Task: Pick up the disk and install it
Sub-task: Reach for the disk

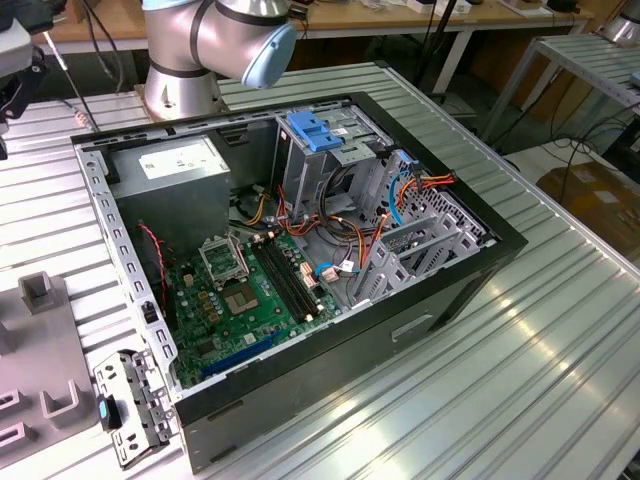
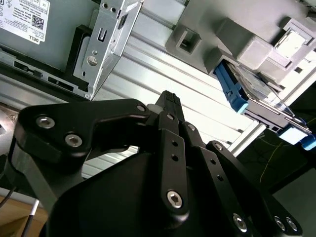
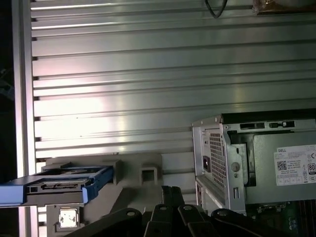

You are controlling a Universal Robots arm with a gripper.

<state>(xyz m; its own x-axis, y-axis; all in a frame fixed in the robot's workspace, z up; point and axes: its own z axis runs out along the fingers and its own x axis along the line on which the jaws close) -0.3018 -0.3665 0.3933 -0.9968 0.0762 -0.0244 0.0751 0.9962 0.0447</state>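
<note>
Gripper [image 2: 168, 98], jaws closed and empty, hovers near the disk [image 3: 57, 186] on its grey holder [image 3: 129, 160]; rigid, fairly heavy, shock-sensitive, likely best gripped across its blue side rails [image 3: 12, 193].

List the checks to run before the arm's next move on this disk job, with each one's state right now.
1. Disk resting in the grey holder, blue rails fitted: ok.
2. Gripper carrying nothing: ok.
3. Gripper open for a grasp: not ok, shut in the second wrist view.
4. Gripper at the disk: not ok, it is apart from it.
5. Computer case open on top, drive cage exposed: ok.
6. Bay free to take the disk: cannot tell.
</note>
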